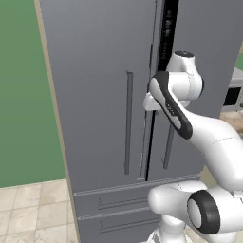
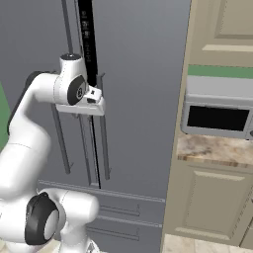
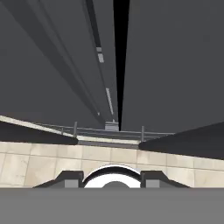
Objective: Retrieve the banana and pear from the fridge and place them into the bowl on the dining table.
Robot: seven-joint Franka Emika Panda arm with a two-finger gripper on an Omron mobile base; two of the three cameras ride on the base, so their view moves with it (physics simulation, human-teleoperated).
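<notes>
fridge (image 1: 104, 95): dark grey French-door unit straight ahead of me, two drawers at the bottom, doors parted by a narrow black gap running up the middle.
right door: looks slightly ajar; the black slit with small white markings near its top shows in both base views.
handles: long thin vertical bars, one on each side of the gap; left door handle (image 1: 127, 123), right door handle (image 2: 104, 128).
my claw (image 2: 99, 101): up at the centre gap, right beside the right door handle, upper half of the door.
claw state: open and empty; tips are hidden behind my wrist in the base views, but the hand view shows them apart with nothing between them.
hand view: looks down along the door fronts to the drawer handles and tiled floor (image 3: 43, 164).
right of fridge: beige cabinets, microwave (image 2: 217, 111) on a stone counter (image 2: 212, 148).
left of fridge: green wall (image 1: 23, 95).
</notes>
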